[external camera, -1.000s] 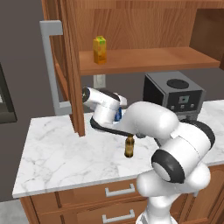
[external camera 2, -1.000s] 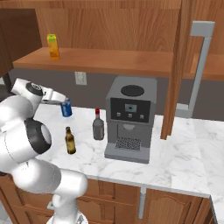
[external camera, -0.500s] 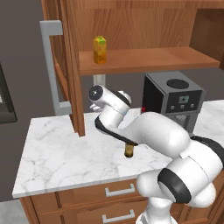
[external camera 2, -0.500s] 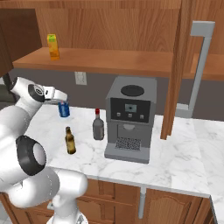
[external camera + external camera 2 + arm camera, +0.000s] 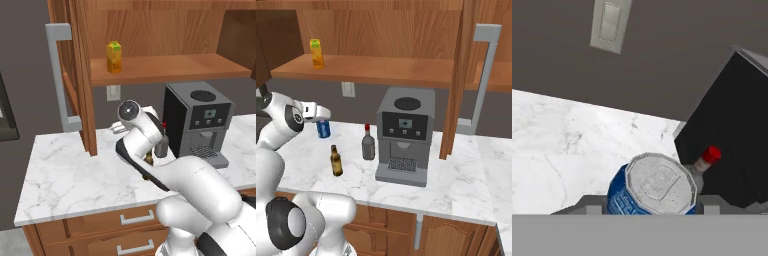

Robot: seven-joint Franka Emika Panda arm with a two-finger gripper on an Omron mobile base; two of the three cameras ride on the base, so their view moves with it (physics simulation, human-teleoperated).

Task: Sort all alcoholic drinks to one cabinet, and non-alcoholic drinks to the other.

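Observation:
My gripper (image 5: 321, 119) is shut on the blue soda can (image 5: 323, 128), holding it upright just above the counter near the back wall. In the hand view the can's silver top (image 5: 656, 183) sits between my fingertips (image 5: 592, 206). The grey bottle with a red cap (image 5: 368, 144) (image 5: 704, 161) (image 5: 161, 145) stands right of the can, beside the coffee machine. In front of them on the counter stands the brown beer bottle (image 5: 335, 161), partly hidden by my arm in the left base view (image 5: 148, 159). On the open cabinet shelf above is the yellow-orange juice carton (image 5: 317, 53) (image 5: 114, 57).
A dark coffee machine (image 5: 406, 135) (image 5: 197, 122) takes up the middle of the marble counter (image 5: 461, 185). A cabinet door with a grey handle (image 5: 75, 75) hangs open on the left, and another (image 5: 463, 75) on the right. A wall outlet (image 5: 607, 26) is above the counter.
My arm has swung round and the hand has carried the blue can a little to the left along the back wall. The bottles and carton stay where they were.

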